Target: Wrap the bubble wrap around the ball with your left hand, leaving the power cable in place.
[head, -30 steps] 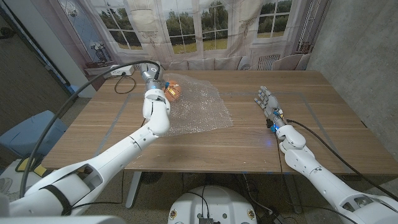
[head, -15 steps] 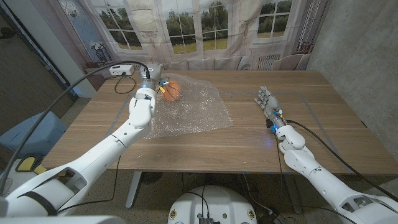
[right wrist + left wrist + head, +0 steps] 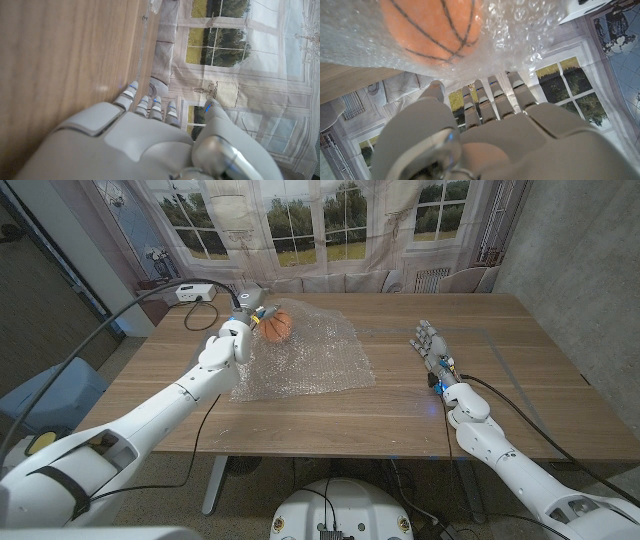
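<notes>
An orange ball [image 3: 280, 325] with black lines sits at the far left corner of a clear bubble wrap sheet [image 3: 315, 360] spread on the table. My left hand [image 3: 249, 317] is right beside the ball on its left, fingers partly curled and close together. In the left wrist view the ball [image 3: 432, 25] shows through the bubble wrap [image 3: 520, 35], and the fingertips [image 3: 492, 82] reach the wrap's edge without closing on it. My right hand [image 3: 431, 345] is held above the table at the right, fingers straight, holding nothing; its fingers [image 3: 150, 107] point along the wood.
A white power strip [image 3: 189, 293] with a black cable lies at the table's far left corner, just behind my left hand. The wooden table [image 3: 520, 370] ends close behind the ball. A curtain with printed windows hangs behind.
My left forearm has swung out to the left while the hand stayed by the ball. The ball now shows more fully to the right of the hand. The right arm has not moved.
</notes>
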